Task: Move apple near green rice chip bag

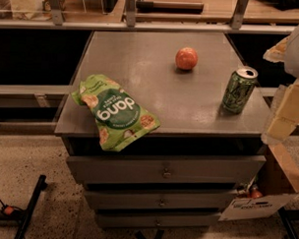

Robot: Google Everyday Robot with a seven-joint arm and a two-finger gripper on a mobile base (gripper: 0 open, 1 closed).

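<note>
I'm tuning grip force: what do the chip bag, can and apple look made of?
The green rice chip bag looks like crinkled, glossy foil film; the can seems metal, shiny silver rim; the apple is smooth-skinned, real or fake unclear. The gripper sits at the right edge.

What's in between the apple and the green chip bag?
Nothing: the camera view shows only bare tabletop between the apple and the green rice chip bag. The gripper is at the picture's right edge.

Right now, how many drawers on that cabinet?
3, stacked below the cabinet top: upper drawer, middle drawer, bottom drawer. None looks hidden. The tool is at the picture's right edge, right of the can.
</note>
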